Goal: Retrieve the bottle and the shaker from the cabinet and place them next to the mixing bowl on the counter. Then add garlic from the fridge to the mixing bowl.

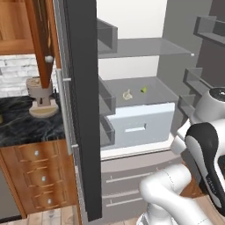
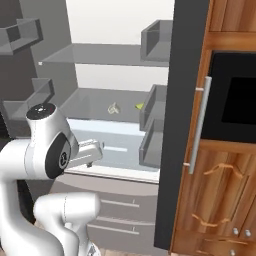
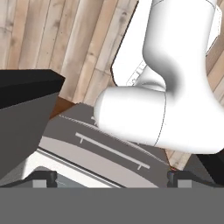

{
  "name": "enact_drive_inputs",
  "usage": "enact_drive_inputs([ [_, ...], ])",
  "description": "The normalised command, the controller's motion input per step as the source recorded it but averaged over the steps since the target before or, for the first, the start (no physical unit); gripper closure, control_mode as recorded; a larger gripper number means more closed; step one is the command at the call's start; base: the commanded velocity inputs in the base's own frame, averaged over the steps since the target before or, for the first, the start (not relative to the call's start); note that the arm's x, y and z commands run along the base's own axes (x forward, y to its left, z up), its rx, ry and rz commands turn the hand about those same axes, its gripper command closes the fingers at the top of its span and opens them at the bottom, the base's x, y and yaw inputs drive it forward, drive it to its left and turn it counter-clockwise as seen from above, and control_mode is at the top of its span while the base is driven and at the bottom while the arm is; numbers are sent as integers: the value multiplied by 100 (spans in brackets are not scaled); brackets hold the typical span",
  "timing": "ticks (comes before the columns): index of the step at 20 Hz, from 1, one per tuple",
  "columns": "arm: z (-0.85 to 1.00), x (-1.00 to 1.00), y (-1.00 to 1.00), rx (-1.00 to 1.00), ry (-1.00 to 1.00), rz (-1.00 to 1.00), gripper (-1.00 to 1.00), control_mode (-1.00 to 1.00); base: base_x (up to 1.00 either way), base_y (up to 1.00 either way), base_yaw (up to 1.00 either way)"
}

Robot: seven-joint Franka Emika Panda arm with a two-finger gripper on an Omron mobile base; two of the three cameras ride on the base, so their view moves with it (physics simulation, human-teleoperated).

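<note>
1. The fridge (image 1: 83, 110) stands with both doors swung wide, its pale inside lit, in a kitchen of reddish-brown wood and a plank floor. To its left runs the black marble counter (image 1: 26, 127) with a pale stand mixer (image 1: 41, 99) on it.
2. The garlic (image 1: 127, 94) lies on the middle fridge shelf, toward the front, with a small yellow-green item (image 1: 143, 89) just beside it (what it is I cannot tell). From the other side the bulb (image 2: 114, 108) sits close to the shelf's front edge, above a pale drawer (image 2: 117, 147).
3. The hand (image 3: 111, 177) is carried low in front of the fridge and points down at the floor boards and the grey lower drawer, its two finger tips (image 3: 46, 177) standing fully apart with nothing between them. In the right base view it juts out at the arm's end (image 2: 92, 152), near the drawer front and well below the garlic.
4. Risks, as I judge them: the bulb is small and round, so it could roll away from a poor pinch; a deep reach could catch the door bins (image 2: 150, 115) or the shelf above.
5. The mixing bowl, bottle and shaker I cannot make out from here.
</note>
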Motion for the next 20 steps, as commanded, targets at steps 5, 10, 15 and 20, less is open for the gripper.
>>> enact_drive_inputs([
  [5, 0, 0, 0, 0, 0, 0, -100, 100, 45, -6, 3],
  [10, 0, 0, 0, 0, 0, 0, -100, 100, 24, -2, 3],
  [15, 1, 0, 0, 0, -18, 1, -100, -100, 0, 0, 0],
  [20, 15, 0, 0, 1, -28, 0, -100, -100, 0, 0, 0],
])
